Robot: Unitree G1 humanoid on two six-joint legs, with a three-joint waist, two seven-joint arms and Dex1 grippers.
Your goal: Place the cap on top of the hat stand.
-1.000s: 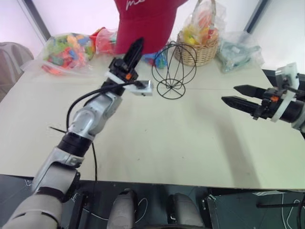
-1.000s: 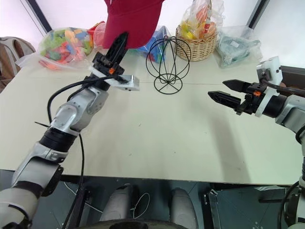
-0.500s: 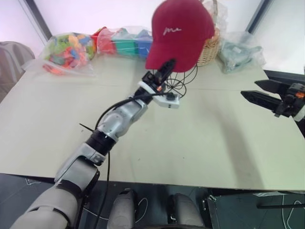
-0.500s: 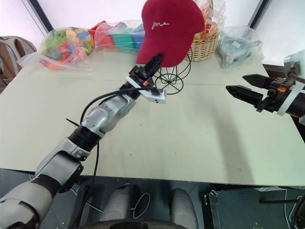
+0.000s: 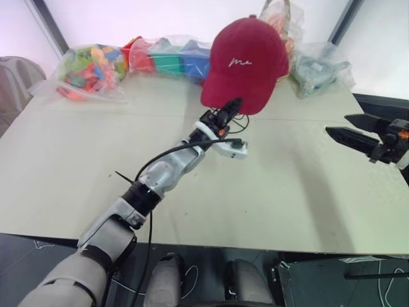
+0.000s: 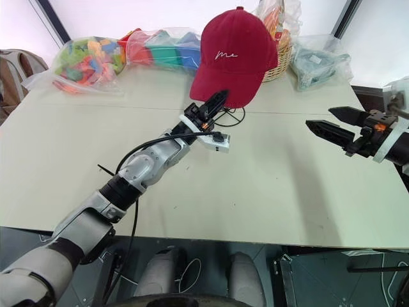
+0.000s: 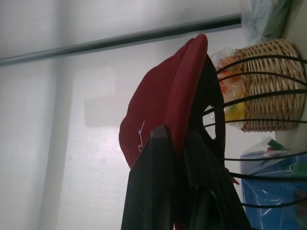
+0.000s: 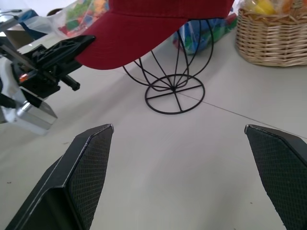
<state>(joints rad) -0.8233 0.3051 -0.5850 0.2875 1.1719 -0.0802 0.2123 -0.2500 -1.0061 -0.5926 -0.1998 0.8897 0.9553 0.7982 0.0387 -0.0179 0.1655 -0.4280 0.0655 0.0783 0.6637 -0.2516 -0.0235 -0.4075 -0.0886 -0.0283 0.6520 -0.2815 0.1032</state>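
Note:
The dark red cap [image 5: 246, 61] hangs over the black wire hat stand [image 8: 175, 72], covering the top of its globe. I cannot tell whether the cap rests on the wires. My left gripper [image 5: 230, 107] is shut on the edge of the cap's brim [image 8: 120, 52], reaching up from the near left of the stand. Below the cap the stand's round wire base [image 6: 233, 116] sits on the table. My right gripper [image 6: 321, 118] hovers open above the table's right side, well apart from the stand, with nothing between its fingers [image 8: 91, 163].
A woven wicker basket [image 8: 271, 36] of coloured things stands just behind the stand. Clear bags of coloured toys [image 5: 89, 67] line the table's far edge, with another bag [image 5: 319, 67] at the far right. The pale table [image 5: 268, 192] is bare in front.
The left gripper carried the cap rightward and down, from high and left of the stand to over its globe. The right gripper drew back a little to the right.

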